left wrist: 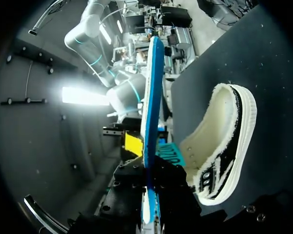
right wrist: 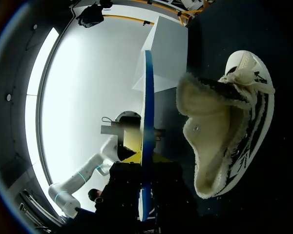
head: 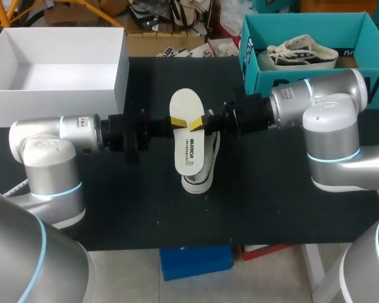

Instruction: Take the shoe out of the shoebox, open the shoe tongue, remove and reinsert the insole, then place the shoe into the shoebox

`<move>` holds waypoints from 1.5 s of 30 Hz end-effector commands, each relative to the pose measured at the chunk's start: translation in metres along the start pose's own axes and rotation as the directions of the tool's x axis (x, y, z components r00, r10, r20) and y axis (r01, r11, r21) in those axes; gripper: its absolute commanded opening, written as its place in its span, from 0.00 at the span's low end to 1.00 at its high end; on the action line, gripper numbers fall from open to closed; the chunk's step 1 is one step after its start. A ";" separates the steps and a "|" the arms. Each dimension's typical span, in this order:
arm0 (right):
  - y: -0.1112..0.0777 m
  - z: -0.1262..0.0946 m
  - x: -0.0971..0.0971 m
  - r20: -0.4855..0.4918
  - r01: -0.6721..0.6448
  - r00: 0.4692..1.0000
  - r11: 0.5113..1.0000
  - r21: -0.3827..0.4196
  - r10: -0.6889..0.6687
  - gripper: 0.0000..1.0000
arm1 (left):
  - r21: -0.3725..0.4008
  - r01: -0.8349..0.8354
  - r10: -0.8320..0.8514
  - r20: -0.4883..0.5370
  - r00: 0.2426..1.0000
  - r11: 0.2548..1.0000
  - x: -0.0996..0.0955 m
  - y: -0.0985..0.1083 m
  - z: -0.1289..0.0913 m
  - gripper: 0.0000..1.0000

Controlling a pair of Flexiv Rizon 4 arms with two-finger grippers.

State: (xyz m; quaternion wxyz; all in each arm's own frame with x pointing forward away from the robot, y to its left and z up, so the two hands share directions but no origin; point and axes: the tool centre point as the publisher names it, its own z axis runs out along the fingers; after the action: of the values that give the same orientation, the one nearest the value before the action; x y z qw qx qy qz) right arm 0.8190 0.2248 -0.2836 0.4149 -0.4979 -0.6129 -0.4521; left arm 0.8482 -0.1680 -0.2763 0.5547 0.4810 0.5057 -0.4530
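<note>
A white insole (head: 188,145) with a blue underside hangs level over the table's middle, held edge-on between both grippers. My left gripper (head: 177,121) pinches its left edge, and my right gripper (head: 199,124) pinches its right edge. Directly beneath lies the white shoe (head: 201,178) with black markings, upright on the black table. In the left wrist view the insole (left wrist: 150,97) runs out from my left gripper (left wrist: 150,195), with the fleece-lined shoe (left wrist: 224,141) beside it. The right wrist view shows the insole (right wrist: 146,122) in my right gripper (right wrist: 144,192), with the shoe (right wrist: 224,126) alongside.
An empty white shoebox (head: 50,104) stands at the back left. A teal box (head: 252,57) at the back right holds another shoe (head: 303,53). My two arms span the table's middle from either side.
</note>
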 end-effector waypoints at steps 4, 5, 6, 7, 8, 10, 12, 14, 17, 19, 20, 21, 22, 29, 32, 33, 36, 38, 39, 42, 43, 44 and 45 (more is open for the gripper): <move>0.000 0.001 0.000 0.000 0.000 1.000 1.000 -0.001 0.000 0.00 | -0.006 -0.004 0.004 0.004 1.000 1.000 -0.001 -0.004 0.006 0.00; 0.000 0.001 0.000 0.000 0.000 1.000 1.000 -0.001 0.000 0.00 | -0.006 -0.003 0.003 0.004 1.000 1.000 -0.001 -0.004 0.006 0.00; 0.000 0.001 0.000 0.000 0.000 1.000 1.000 -0.001 0.000 0.00 | -0.003 -0.001 0.001 0.003 1.000 1.000 -0.001 -0.004 0.006 0.00; 0.000 0.001 0.000 0.000 0.000 1.000 1.000 -0.001 0.000 0.00 | 0.001 0.003 -0.003 0.000 1.000 1.000 -0.001 -0.006 0.006 0.00; -0.001 0.001 0.001 0.015 -0.003 1.000 1.000 -0.006 0.003 0.00 | 0.006 0.009 -0.009 -0.004 1.000 1.000 -0.001 -0.007 0.005 0.00; -0.001 -0.001 0.004 0.039 -0.004 0.999 1.000 -0.015 0.005 0.39 | 0.021 0.018 -0.017 -0.029 0.999 1.000 -0.002 -0.011 0.002 0.00; -0.003 -0.004 0.009 0.052 -0.005 0.999 0.999 -0.042 0.007 1.00 | 0.040 0.042 -0.040 -0.051 0.998 0.998 -0.002 -0.018 -0.002 0.00; -0.006 -0.009 0.013 0.076 -0.012 0.997 0.997 -0.071 0.018 1.00 | 0.058 0.056 -0.052 -0.074 0.996 0.997 -0.003 -0.026 -0.008 0.00; -0.013 -0.017 0.021 0.120 -0.013 0.992 0.993 -0.120 0.027 1.00 | 0.088 0.079 -0.069 -0.118 0.991 0.993 -0.004 -0.037 -0.017 0.00; -0.018 -0.023 0.026 0.148 -0.017 0.988 0.987 -0.158 0.041 1.00 | 0.101 0.101 -0.086 -0.145 0.986 0.990 -0.005 -0.044 -0.024 0.00; -0.020 -0.026 0.028 0.176 -0.018 0.983 0.985 -0.171 0.049 1.00 | 0.108 0.109 -0.092 -0.151 0.984 0.988 -0.005 -0.047 -0.026 0.00; -0.024 -0.030 0.030 0.204 -0.018 0.977 0.982 -0.190 0.058 1.00 | 0.120 0.117 -0.096 -0.171 0.981 0.986 -0.006 -0.052 -0.030 0.00; -0.026 -0.033 0.031 0.208 -0.020 0.976 0.978 -0.205 0.063 1.00 | 0.124 0.123 -0.099 -0.180 0.979 0.985 -0.006 -0.054 -0.032 0.00; -0.047 -0.057 0.035 0.287 -0.031 0.949 0.944 -0.329 0.131 1.00 | 0.175 0.230 -0.175 -0.280 0.944 0.957 -0.001 -0.082 -0.046 0.00; -0.055 -0.065 0.034 0.308 -0.036 0.938 0.928 -0.371 0.160 1.00 | 0.199 0.267 -0.191 -0.332 0.924 0.943 0.003 -0.093 -0.051 0.00; -0.058 -0.068 0.034 0.315 -0.037 0.934 0.922 -0.386 0.169 1.00 | 0.212 0.279 -0.192 -0.355 0.915 0.937 0.005 -0.097 -0.053 0.00; -0.066 -0.075 0.035 0.330 -0.035 0.925 0.909 -0.415 0.186 1.00 | 0.234 0.298 -0.185 -0.405 0.895 0.925 0.008 -0.103 -0.057 0.00; -0.071 -0.079 0.035 0.342 -0.034 0.918 0.902 -0.431 0.199 1.00 | 0.242 0.303 -0.175 -0.437 0.882 0.922 0.011 -0.103 -0.059 0.00; -0.074 -0.080 0.035 0.347 -0.034 0.915 0.897 -0.440 0.205 1.00 | 0.245 0.297 -0.161 -0.455 0.876 0.923 0.012 -0.103 -0.060 0.00; -0.079 -0.086 0.035 0.365 -0.030 0.903 0.883 -0.469 0.225 1.00 | 0.264 0.300 -0.135 -0.502 0.854 0.917 0.014 -0.103 -0.061 0.00; -0.081 -0.087 0.035 0.377 -0.026 0.897 0.880 -0.475 0.230 1.00 | 0.268 0.300 -0.126 -0.517 0.847 0.915 0.015 -0.104 -0.062 0.00; -0.083 -0.089 0.036 0.381 -0.023 0.895 0.875 -0.484 0.234 1.00 | 0.277 0.301 -0.114 -0.534 0.838 0.913 0.016 -0.104 -0.062 0.00; -0.085 -0.090 0.037 0.383 -0.019 0.893 0.870 -0.493 0.236 1.00 | 0.284 0.305 -0.106 -0.549 0.829 0.909 0.016 -0.105 -0.062 0.00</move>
State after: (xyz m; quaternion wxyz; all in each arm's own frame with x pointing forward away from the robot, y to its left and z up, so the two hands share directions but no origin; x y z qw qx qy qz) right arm 0.7468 0.1430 -0.2439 0.1971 -0.6970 -0.5363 -0.4334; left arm 0.7331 -0.1193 -0.3046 0.2845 0.5937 0.5852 -0.4734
